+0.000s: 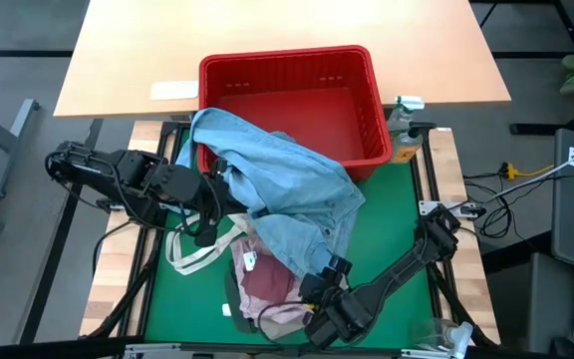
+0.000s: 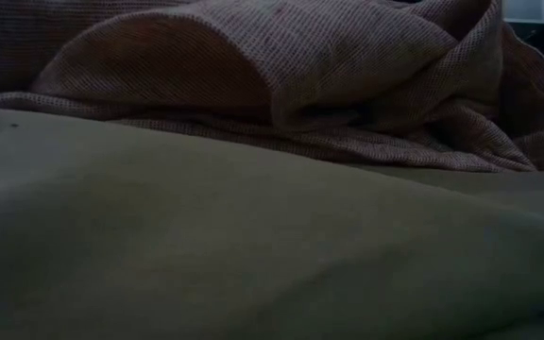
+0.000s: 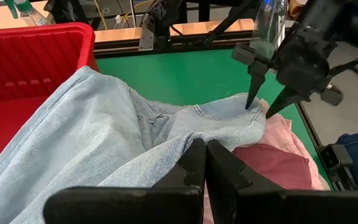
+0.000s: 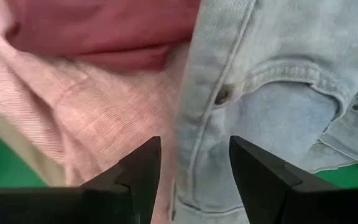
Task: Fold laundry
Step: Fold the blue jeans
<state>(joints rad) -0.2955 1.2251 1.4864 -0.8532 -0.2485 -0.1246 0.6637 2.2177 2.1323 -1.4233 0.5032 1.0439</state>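
Nothing folded yet: jeans point(image 1: 285, 189) heaped over pink top point(image 1: 267, 284); left gripper point(image 1: 210, 211) pressed together on denim, right gripper point(image 1: 314, 289) spread above waistband.

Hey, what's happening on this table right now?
Two robot arms are sorting a laundry pile on the green mat. The left gripper is shut beside the light blue jeans, which spill out of the red basket. The right gripper hovers open at the jeans' edge, beside the pink top. Nothing is folded yet.
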